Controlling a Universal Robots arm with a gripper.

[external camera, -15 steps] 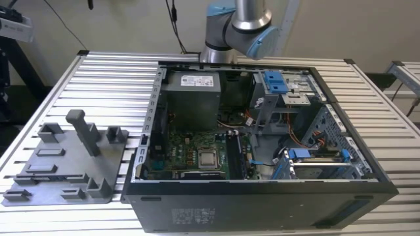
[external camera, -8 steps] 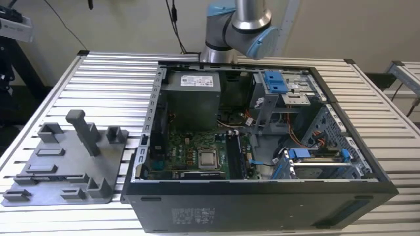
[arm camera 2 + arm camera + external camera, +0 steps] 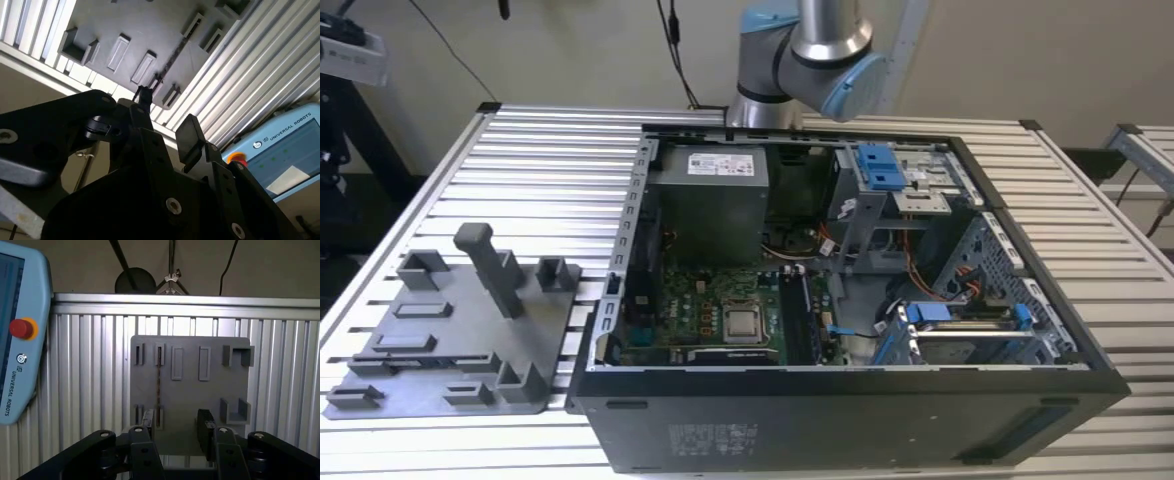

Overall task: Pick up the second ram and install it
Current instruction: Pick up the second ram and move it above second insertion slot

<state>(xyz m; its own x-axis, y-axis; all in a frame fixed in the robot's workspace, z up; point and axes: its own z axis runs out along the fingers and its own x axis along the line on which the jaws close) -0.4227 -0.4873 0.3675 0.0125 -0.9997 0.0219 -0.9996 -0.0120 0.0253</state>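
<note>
Okay, the gripper (image 3: 176, 423) is part open, with a clear gap between its two black fingers (image 3: 148, 421), and it grasps nothing. In both wrist views it hangs above the grey tray (image 3: 190, 390), with no contact I can see. In the second wrist view the gripper (image 3: 166, 114) shows the same: jaws apart, nothing between them.

The second ram (image 3: 159, 382) stands on edge in a pair of slots on the tray. It is seen edge-on as a thin dark strip, so its chips can't be made out. In the second wrist view the second ram (image 3: 174, 52) runs as a thin line across the tray (image 3: 150, 25).

The tray (image 3: 454, 340) lies on a slatted metal table (image 3: 547, 160), at the exterior view's left of an open computer case (image 3: 854, 430). A green motherboard (image 3: 707, 300) sits inside the case. The arm (image 3: 807, 50) rises at the table's far side. A light-blue teach pendant (image 3: 20, 340) with a red button (image 3: 21, 328) lies on the slats beside the tray. The wall behind is plain beige.
</note>
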